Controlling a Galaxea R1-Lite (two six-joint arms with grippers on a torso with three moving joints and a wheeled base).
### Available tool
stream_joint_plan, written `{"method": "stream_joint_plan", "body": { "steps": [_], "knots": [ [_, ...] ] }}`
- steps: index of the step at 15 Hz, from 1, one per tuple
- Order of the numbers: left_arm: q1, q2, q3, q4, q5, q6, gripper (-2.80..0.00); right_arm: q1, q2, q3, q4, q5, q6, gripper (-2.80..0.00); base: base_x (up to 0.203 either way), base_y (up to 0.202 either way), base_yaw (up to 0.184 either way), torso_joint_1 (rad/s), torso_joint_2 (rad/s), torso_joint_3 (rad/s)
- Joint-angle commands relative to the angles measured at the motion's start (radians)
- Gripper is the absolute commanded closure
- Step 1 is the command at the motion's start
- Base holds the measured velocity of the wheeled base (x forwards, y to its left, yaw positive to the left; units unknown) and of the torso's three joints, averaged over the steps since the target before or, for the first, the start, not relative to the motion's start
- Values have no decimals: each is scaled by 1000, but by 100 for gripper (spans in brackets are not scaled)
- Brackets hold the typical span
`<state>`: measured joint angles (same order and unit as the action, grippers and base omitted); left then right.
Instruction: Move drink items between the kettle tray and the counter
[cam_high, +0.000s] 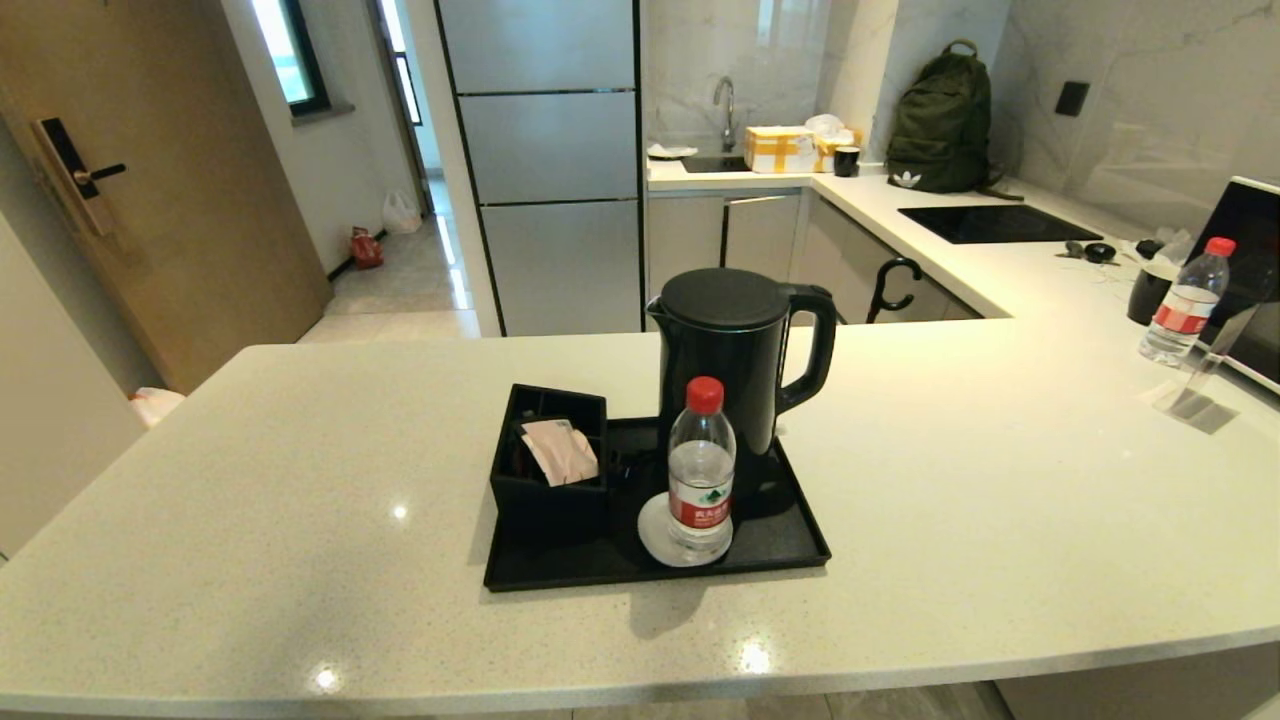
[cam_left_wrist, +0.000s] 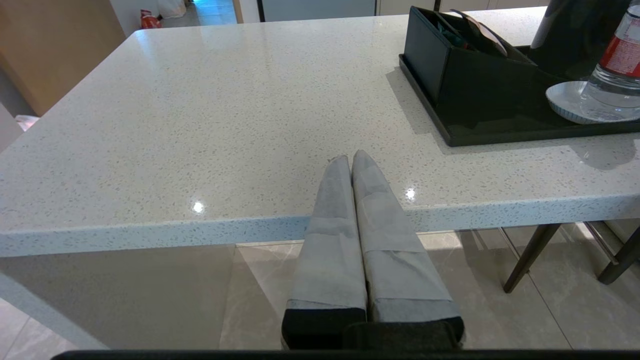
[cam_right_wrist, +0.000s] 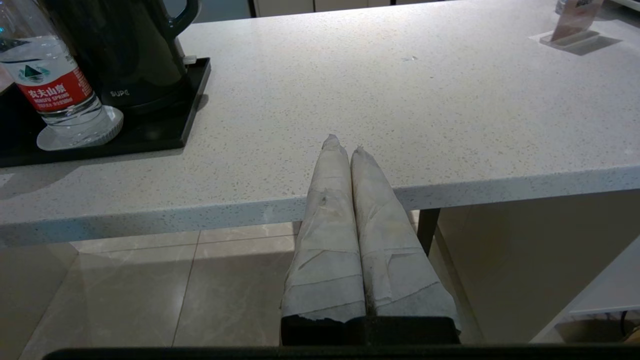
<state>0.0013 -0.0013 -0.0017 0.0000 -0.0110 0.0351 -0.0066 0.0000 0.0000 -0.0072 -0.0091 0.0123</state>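
The tall matte black electric kettle (cam_high: 735, 370) stands at the far right corner of the flat black rimmed tray (cam_high: 790, 545), mid-worktop, with the pale pink sachet (cam_high: 560, 450) in the black compartmented box (cam_high: 545, 495) at its left edge. My left pincer (cam_left_wrist: 351, 159) and right pincer (cam_right_wrist: 344, 145), both pressed together and empty, hang off the off-white speckled stone worktop's (cam_high: 1000, 480) near edge.

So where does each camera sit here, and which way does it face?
Head: high up, looking down over the counter at the tray and kettle; no robot parts show.
Left wrist: behind the shut left hand, facing the counter's edge.
Right wrist: behind the shut right hand, likewise.
All three show the bottle.
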Motion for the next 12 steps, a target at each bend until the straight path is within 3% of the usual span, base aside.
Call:
{"method": "stream_joint_plan", "body": {
  "steps": [1, 12],
  "knots": [
    [0, 1, 0, 0, 0, 0, 0, -1, 0, 2, 0, 0, 0, 0, 0, 0, 0, 0, 0, 0],
    [0, 1, 0, 0, 0, 0, 0, -1, 2, 1, 0, -1, -2, 0, 0, 0, 0, 0, 0, 0]
  ]
}}
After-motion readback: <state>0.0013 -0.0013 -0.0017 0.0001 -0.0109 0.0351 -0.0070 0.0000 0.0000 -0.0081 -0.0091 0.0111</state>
